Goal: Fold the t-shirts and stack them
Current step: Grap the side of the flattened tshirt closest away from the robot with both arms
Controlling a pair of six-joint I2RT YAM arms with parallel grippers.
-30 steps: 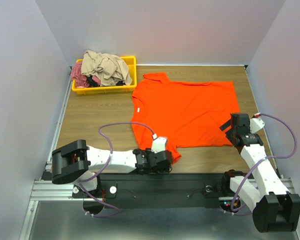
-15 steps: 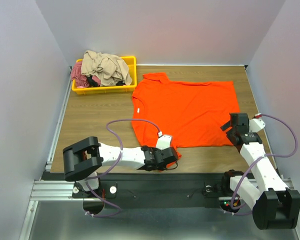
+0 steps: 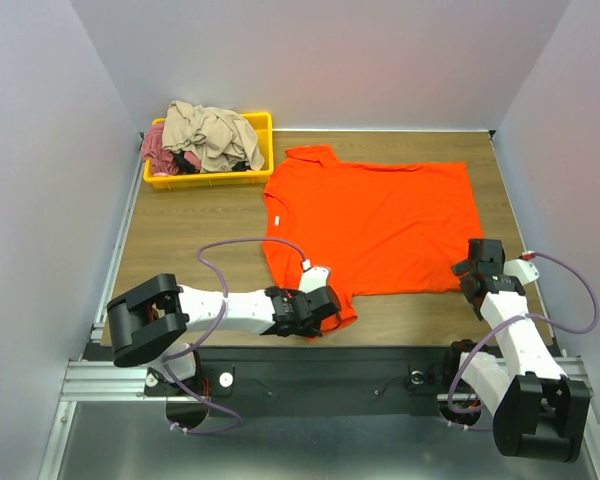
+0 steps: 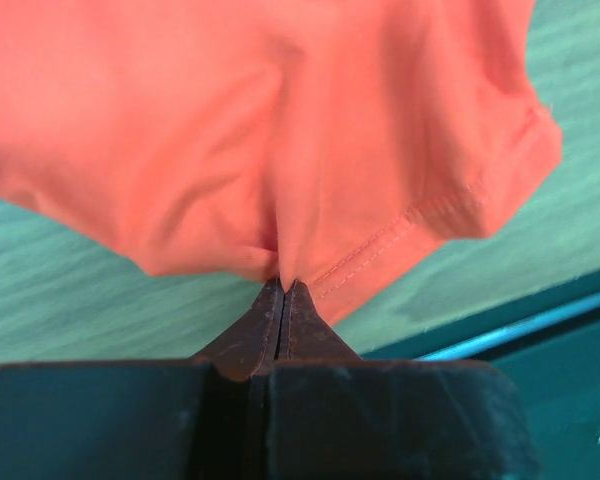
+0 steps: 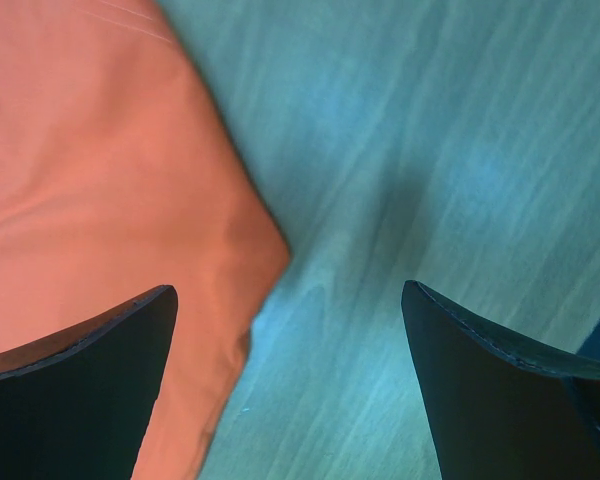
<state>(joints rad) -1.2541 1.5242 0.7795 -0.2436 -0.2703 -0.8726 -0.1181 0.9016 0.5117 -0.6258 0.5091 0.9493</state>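
Overhead and close wrist views share orange shirt (image 3: 375, 225).

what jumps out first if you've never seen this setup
The bright orange-red t-shirt spread flat across the wooden table grabs the eye first. The left fingers are pinched shut on its near sleeve, while the right fingers stand open at its near right corner. At the far left, a yellow tray holds a crumpled beige shirt and pink shirt.
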